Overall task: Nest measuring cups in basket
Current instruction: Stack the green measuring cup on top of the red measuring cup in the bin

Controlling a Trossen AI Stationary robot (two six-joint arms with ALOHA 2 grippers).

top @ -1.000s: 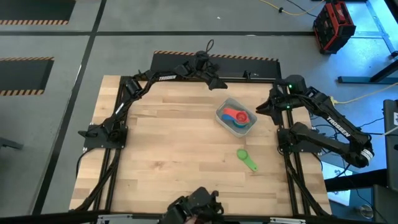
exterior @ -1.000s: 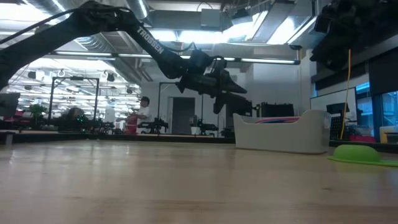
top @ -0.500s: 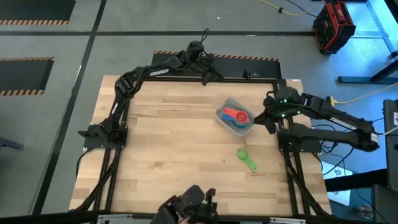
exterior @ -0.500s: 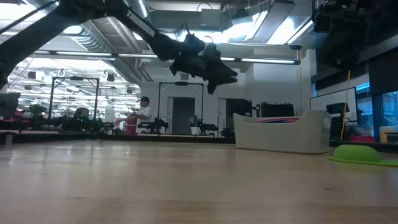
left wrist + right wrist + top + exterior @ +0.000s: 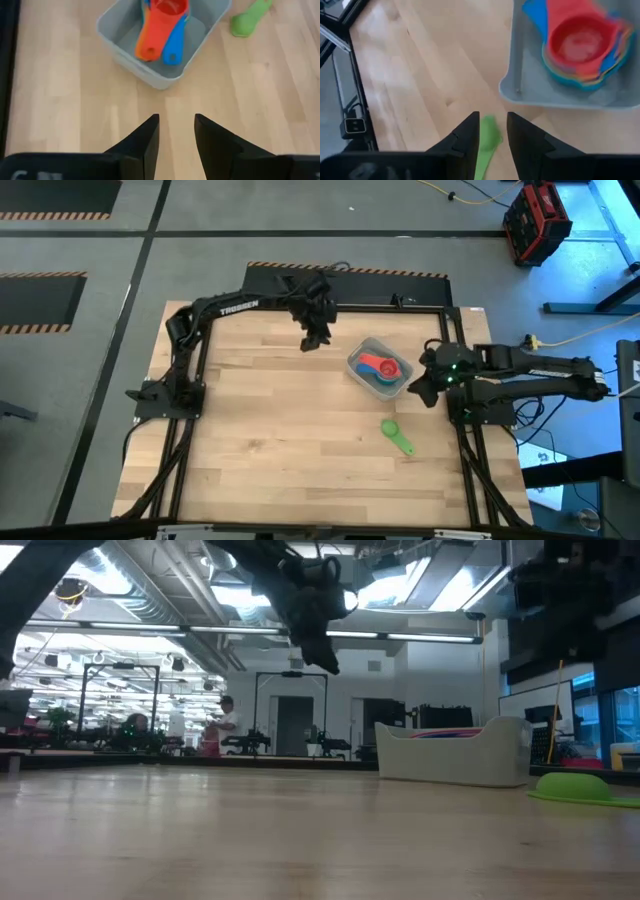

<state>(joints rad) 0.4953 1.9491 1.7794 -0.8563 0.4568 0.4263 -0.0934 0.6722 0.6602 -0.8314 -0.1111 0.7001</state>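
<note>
The pale grey basket [image 5: 380,368] sits on the table right of centre and holds several nested measuring cups, with the red one [image 5: 580,42] on top and blue [image 5: 172,42] beneath. A green cup [image 5: 396,436] lies alone on the table nearer the front, its bowl mouth-down [image 5: 575,785]. My left gripper [image 5: 315,332] hangs open, high over the far side of the table left of the basket [image 5: 160,45], with nothing between its fingers. My right gripper [image 5: 425,385] stands open just right of the basket, above the table. The green cup [image 5: 487,135] shows past its gap, untouched.
A black frame [image 5: 455,430] runs around the wooden table; my right arm's base stands at its right edge. Bare wood [image 5: 270,430] stretches left and in front of the basket. People and equipment show in the room beyond the far edge [image 5: 225,725].
My left gripper has risen from the far edge behind the basket, moved toward the table's left and rolled, tipping downward toward the near side. My right gripper has shifted a little toward the near edge, beside the basket. The basket and cups have stayed put.
</note>
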